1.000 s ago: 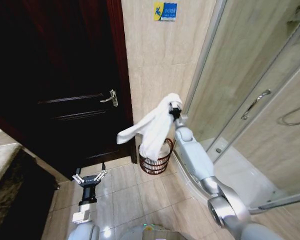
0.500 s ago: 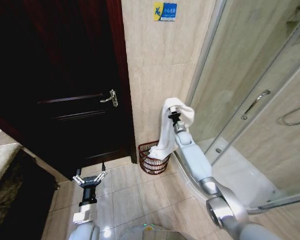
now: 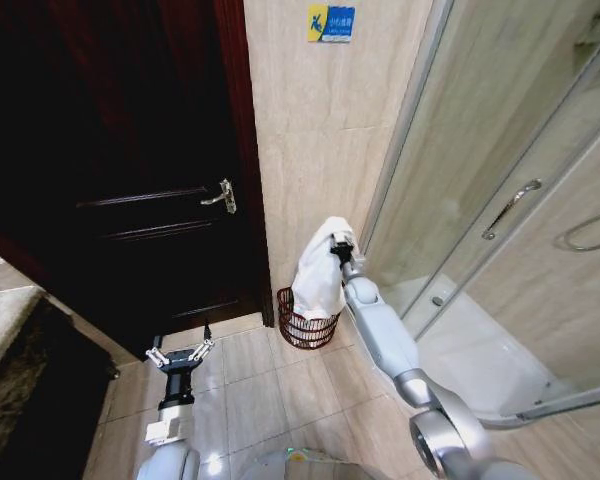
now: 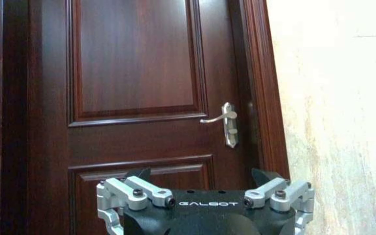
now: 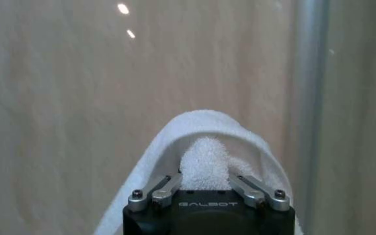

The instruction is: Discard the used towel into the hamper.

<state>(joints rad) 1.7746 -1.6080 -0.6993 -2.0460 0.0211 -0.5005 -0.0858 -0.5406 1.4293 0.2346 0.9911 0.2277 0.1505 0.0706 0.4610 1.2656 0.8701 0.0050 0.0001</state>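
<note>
The right gripper is clamped on a white terry towel draping into the round reddish-brown openwork hamper; the left gripper waits spread wide, well apart from the hamper.

The right arm reaches far out in front, stretched long and pointing about level. Its right gripper is pinched tight on the towel. The left arm stays low and close to the body. Its left gripper points forward with its fingers spread wide, holding nothing.
</note>
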